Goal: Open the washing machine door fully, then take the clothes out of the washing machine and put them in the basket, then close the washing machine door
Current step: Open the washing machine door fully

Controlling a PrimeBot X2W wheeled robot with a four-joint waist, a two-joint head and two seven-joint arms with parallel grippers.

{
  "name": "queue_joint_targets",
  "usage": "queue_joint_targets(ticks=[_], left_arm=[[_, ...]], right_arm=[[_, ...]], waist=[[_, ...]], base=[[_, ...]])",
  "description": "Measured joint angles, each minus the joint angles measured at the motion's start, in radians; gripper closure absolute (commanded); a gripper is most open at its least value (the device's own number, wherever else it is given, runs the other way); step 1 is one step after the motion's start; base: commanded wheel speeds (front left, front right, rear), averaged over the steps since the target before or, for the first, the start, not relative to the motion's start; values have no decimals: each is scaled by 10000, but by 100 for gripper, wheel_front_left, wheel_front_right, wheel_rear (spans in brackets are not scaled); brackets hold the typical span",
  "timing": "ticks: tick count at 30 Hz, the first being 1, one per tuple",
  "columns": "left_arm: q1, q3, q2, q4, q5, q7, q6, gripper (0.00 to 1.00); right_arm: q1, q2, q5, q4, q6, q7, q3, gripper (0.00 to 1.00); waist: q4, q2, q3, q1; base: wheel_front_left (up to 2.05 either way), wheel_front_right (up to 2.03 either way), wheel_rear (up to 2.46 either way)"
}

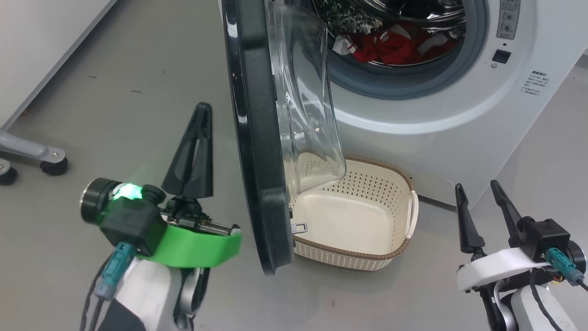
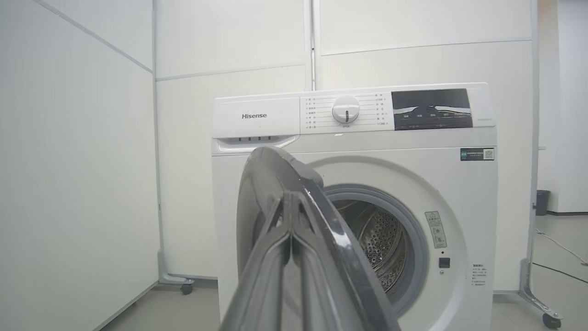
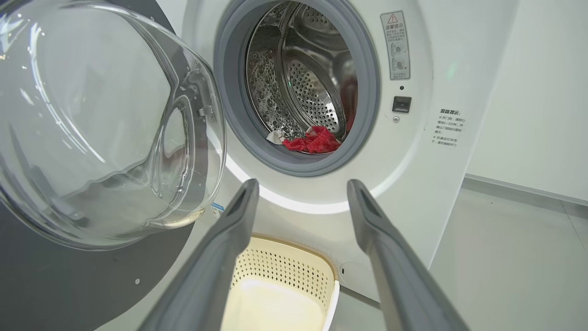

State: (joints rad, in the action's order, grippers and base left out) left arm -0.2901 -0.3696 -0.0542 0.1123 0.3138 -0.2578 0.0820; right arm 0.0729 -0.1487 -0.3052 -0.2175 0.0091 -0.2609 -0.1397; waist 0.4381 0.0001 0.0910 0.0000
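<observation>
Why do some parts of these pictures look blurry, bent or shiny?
Head view: the washing machine door's glass bends the basket seen through it; a green lamp glows behind the left gripper. Left wrist view: that gripper's shut fingers, close to the lens, look soft. Right wrist view: pale streaks of glare cross the door glass.

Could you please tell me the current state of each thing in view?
washing machine door, open, standing out from the washing machine
clothes, lying in the drum
basket, empty, on the floor before the washing machine
left gripper, fingers shut, holding nothing
right gripper, fingers open, holding nothing
</observation>
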Motion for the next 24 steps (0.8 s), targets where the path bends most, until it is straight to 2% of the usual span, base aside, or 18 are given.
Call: queue_joint_targets(ticks=[8, 13, 24], left_arm=[[198, -1335, -2, 746, 63, 40, -782, 100], [732, -2011, -4, 849, 650, 941, -1139, 100], [1672, -2370, -192, 251, 1404, 2418, -1218, 100]], right_arm=[[-43, 155, 88, -19, 107, 0, 105, 0], [-181, 234, 121, -58, 201, 0, 165, 0], [-232, 405, 205, -105, 332, 0, 259, 0]], waist=[[-32, 0, -106, -1], [-51, 0, -165, 0], [-110, 0, -220, 0]], base=[[0, 0, 0], [0, 0, 0], [0, 0, 0]])
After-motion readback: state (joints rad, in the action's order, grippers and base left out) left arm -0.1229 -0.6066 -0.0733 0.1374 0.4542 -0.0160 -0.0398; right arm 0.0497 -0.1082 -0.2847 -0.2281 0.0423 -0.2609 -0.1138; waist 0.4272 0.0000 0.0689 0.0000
